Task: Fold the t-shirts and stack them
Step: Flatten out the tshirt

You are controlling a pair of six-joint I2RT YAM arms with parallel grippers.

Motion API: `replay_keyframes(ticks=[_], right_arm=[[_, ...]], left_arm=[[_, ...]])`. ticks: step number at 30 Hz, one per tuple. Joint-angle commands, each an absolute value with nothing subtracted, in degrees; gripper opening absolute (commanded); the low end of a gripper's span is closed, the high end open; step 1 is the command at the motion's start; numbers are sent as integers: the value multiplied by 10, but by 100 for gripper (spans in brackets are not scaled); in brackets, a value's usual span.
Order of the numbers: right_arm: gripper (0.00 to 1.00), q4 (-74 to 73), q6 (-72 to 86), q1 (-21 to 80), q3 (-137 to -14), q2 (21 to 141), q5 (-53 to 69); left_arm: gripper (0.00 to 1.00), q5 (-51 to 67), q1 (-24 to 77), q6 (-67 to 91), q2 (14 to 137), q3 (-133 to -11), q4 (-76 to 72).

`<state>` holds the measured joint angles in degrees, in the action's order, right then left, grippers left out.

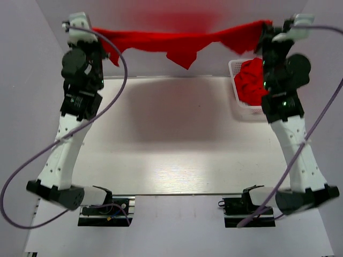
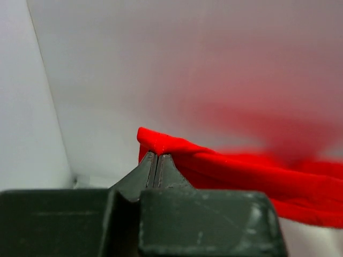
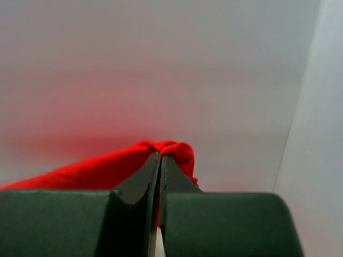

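Note:
A red t-shirt (image 1: 177,40) hangs stretched between both grippers, high above the far edge of the white table (image 1: 177,160). My left gripper (image 1: 95,31) is shut on its left corner, and the cloth (image 2: 241,171) bunches at the fingertips in the left wrist view. My right gripper (image 1: 266,25) is shut on its right corner, where the cloth (image 3: 107,168) folds over the fingertips in the right wrist view. More red t-shirts (image 1: 251,80) lie crumpled in a white basket (image 1: 235,85) at the far right.
White walls close in at the back and both sides. The arm bases and two black mounts (image 1: 104,211) (image 1: 249,211) sit at the near edge. Purple cables (image 1: 115,96) loop off each arm.

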<state>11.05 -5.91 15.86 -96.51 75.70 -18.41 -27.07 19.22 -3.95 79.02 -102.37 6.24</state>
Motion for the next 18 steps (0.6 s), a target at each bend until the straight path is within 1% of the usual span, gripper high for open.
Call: replay_keyframes(ticks=[1, 2, 3, 5, 6, 8, 9, 10, 11, 12, 14, 16, 18], right_arm=[[0, 77, -6, 158, -800, 722, -138], [0, 43, 44, 158, -750, 702, -128], [0, 28, 63, 159, -730, 693, -104], [0, -32, 121, 161, -662, 665, -80], [0, -59, 159, 160, -601, 659, -52], [0, -84, 192, 160, -564, 643, -45], [0, -113, 216, 160, -523, 642, -33], [0, -129, 225, 158, -514, 642, -33], [0, -148, 236, 159, -507, 644, -33], [0, -194, 244, 159, -496, 645, -27], [0, -231, 243, 159, -474, 654, -8], [0, -259, 243, 159, -453, 663, -5], [0, -282, 237, 157, -447, 675, -29]], left_arm=[[0, -241, 196, 38, 787, -872, 151], [0, -252, 196, 63, 779, -846, 189], [0, -252, 190, 109, 772, -791, 201], [0, -257, 190, 149, 760, -739, 228], [0, -242, 190, 179, 760, -688, 249], [0, -209, 199, 219, 760, -633, 260], [0, -198, 199, 235, 772, -590, 278], [0, -198, 199, 294, 779, -575, 298], [0, -179, 199, 311, 787, -563, 316], [0, -178, 199, 319, 794, -549, 332], [0, -189, 199, 340, 809, -534, 386], [0, -140, 199, 346, 809, -498, 384], [0, -105, 199, 346, 809, -448, 360]])
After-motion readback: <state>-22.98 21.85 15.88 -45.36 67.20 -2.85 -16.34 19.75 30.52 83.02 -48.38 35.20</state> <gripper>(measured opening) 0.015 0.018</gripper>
